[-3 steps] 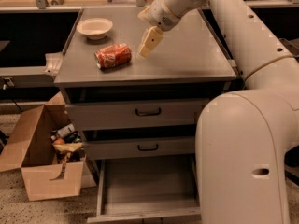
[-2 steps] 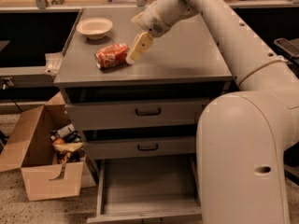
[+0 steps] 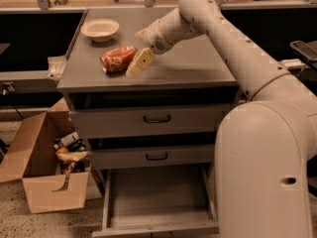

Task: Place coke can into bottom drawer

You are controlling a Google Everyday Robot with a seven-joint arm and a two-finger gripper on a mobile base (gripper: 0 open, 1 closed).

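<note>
The coke can (image 3: 117,59) lies on its side on the grey cabinet top (image 3: 188,66), left of centre, red-orange with white lettering. My gripper (image 3: 138,63) reaches in from the right, its cream finger tip right beside the can's right end, touching or almost touching it. The bottom drawer (image 3: 156,197) is pulled out below, a wide shallow grey tray with nothing in it.
A cream shallow bowl (image 3: 100,29) stands behind the can at the cabinet's back left. Two upper drawers (image 3: 156,119) with black handles are closed. An open cardboard box (image 3: 47,165) of clutter sits on the floor at left. My arm's body (image 3: 267,172) fills the right foreground.
My gripper has moved left and down across the cabinet top, from a gap right of the can to right against the can's right end. The can has not moved.
</note>
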